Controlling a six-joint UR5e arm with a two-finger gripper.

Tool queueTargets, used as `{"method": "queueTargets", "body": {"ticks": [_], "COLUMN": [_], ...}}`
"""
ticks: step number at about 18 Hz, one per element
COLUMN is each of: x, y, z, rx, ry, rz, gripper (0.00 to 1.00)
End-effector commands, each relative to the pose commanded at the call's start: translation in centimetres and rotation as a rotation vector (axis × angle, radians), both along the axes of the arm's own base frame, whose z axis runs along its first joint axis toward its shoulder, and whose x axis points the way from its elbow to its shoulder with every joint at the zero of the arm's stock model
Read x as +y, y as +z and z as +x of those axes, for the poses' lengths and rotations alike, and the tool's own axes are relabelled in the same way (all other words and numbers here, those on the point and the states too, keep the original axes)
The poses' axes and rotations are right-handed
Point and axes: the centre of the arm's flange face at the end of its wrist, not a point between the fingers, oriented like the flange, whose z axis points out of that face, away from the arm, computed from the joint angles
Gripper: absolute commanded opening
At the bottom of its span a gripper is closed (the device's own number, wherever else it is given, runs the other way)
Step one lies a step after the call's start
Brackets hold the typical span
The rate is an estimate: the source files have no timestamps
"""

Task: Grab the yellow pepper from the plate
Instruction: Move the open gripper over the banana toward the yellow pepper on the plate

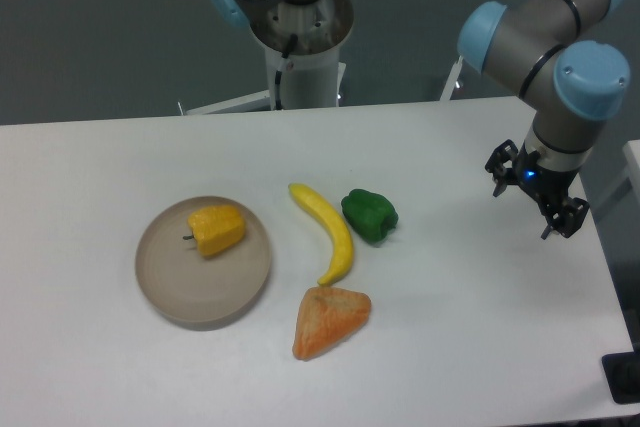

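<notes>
One fixed view is given, set high at the near edge of the table and tilted steeply down across it toward the arm's base at the far side. The whole spread is taken in at middling range: the plate is seen low on the left, the gripper far to the right. Grey floor is caught beyond the far edge. No second view is offered, so nothing is shared.
</notes>
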Motion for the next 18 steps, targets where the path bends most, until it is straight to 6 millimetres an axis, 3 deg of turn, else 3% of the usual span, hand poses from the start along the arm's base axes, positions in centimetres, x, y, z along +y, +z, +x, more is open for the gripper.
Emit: {"method": "queueTargets", "body": {"ticks": [5, 8, 10, 18], "x": [0.0, 0.4, 1.5, 2.5], "y": [0.2, 0.2, 1.8, 0.1], "z": [0.2, 1.6, 5.3, 18.5], "rx": [-0.001, -0.011, -0.019, -0.091], "ry": [0.006, 0.001, 0.046, 0.027], "rz": [-0.002, 0.001, 0.033, 0.004], "gripper": [1.0, 1.0, 1.0, 1.0]}}
